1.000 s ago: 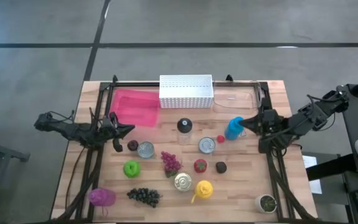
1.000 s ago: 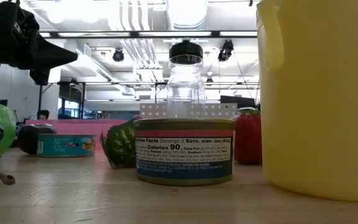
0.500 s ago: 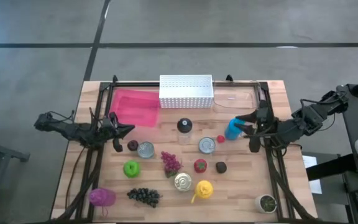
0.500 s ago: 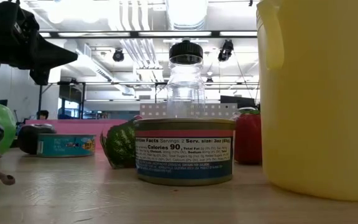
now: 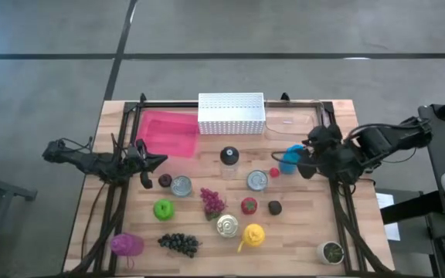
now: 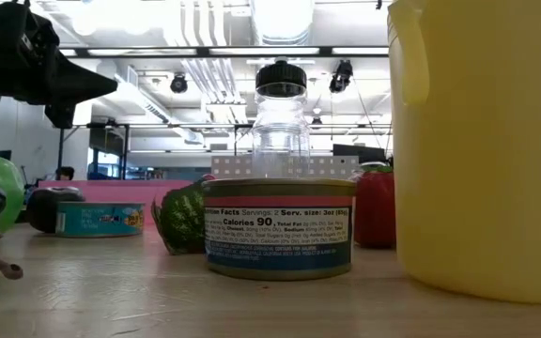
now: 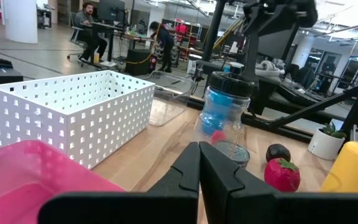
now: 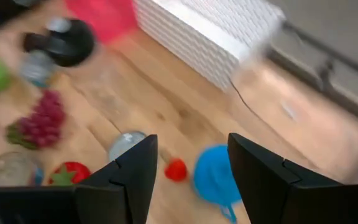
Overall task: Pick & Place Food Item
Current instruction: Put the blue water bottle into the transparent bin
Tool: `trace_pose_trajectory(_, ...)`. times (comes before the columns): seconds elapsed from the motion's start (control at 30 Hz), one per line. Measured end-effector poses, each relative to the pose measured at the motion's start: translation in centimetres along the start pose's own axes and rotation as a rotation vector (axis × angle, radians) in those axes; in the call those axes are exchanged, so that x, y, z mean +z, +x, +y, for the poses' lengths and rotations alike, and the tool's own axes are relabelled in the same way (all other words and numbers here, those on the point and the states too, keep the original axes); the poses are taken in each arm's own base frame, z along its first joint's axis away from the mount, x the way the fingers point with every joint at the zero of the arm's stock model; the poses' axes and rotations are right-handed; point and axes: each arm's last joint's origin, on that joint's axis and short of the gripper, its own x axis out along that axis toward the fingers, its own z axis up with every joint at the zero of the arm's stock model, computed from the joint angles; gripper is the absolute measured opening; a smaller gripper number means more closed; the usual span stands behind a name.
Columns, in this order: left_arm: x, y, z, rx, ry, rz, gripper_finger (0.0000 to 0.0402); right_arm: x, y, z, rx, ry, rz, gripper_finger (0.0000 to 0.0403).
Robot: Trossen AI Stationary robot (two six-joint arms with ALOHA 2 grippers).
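Right now my right claw [image 5: 306, 160] hangs partly open just beside the blue bottle [image 5: 290, 158], which stands toward the counter's [image 5: 307, 232] middle from it; the left claw [image 5: 157, 161], pinched closed, waits well apart.

Tabletop [image 5: 300, 247]: pale wood planks. Basket [image 5: 231, 113]: white, perforated grid. Tray [image 5: 167, 133]: bright pink. Cup [image 5: 290, 158]: blue. Small ball [image 5: 274, 172]: red. Strawberry [image 5: 248, 205]: red. Apple [image 5: 163, 208]: green. Grapes [image 5: 212, 201] at centre: purple-red; bunch [image 5: 179, 243] at 7 o'clock: dark. Pitcher [image 5: 253, 234]: yellow.
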Motion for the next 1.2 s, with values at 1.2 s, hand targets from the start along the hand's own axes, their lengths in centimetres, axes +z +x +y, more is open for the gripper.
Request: trace_pose_trajectory(1.2, 0.0, 0.0, 0.0, -0.001, 0.0, 0.0, 0.0006, 2.3, 6.8, 1.7, -0.286, 0.211, 0.356, 0.0171)
